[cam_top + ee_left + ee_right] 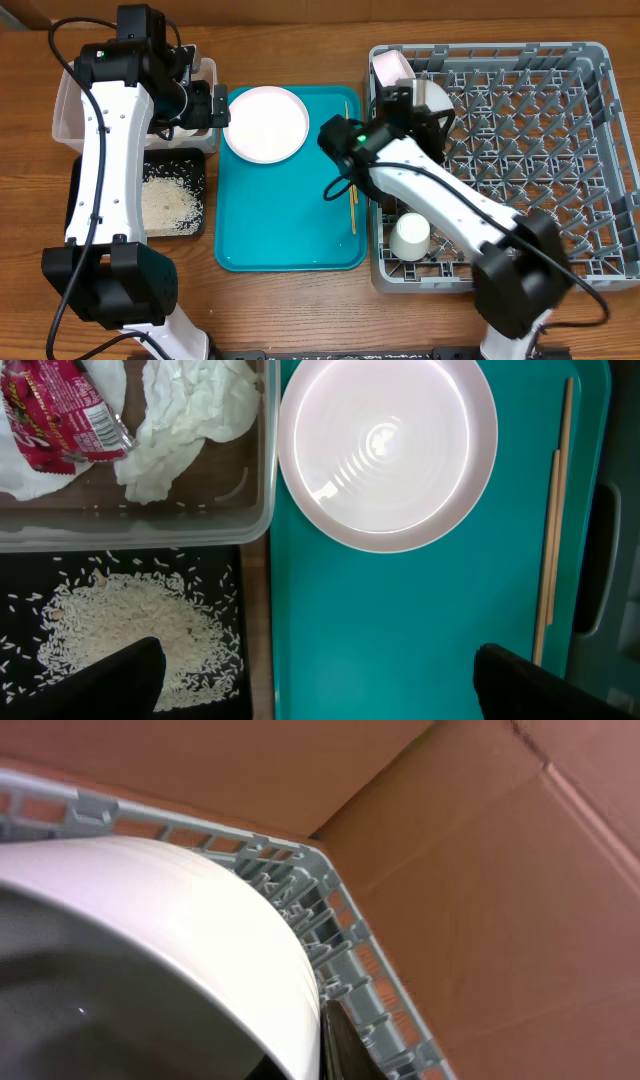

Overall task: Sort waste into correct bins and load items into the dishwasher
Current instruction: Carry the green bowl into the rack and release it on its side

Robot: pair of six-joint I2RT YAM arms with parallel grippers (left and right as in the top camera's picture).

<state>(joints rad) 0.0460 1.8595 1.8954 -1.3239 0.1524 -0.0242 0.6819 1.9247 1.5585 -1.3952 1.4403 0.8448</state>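
The round white plate (267,123) lies at the far end of the teal tray (290,230); the chopsticks (350,195) lie along the tray's right side. My left gripper (218,105) is open and empty by the plate's left edge; its fingers (320,690) straddle the edge between the tray and the clear tub. My right gripper (418,100) is shut on a white bowl (150,940) at the far left corner of the grey dish rack (520,150). A second bowl (392,65) and the cup (410,237) sit in the rack. The clear tub (262,480) holds napkins (190,415) and the wrapper (60,410). Rice (130,630) lies in the black tray (200,165).
Brown cardboard (480,870) stands just beyond the rack's far corner. The plate (388,450) and chopsticks (550,530) also show in the left wrist view. The rack presses against the teal tray's right side. The left arm covers most of the clear tub from above.
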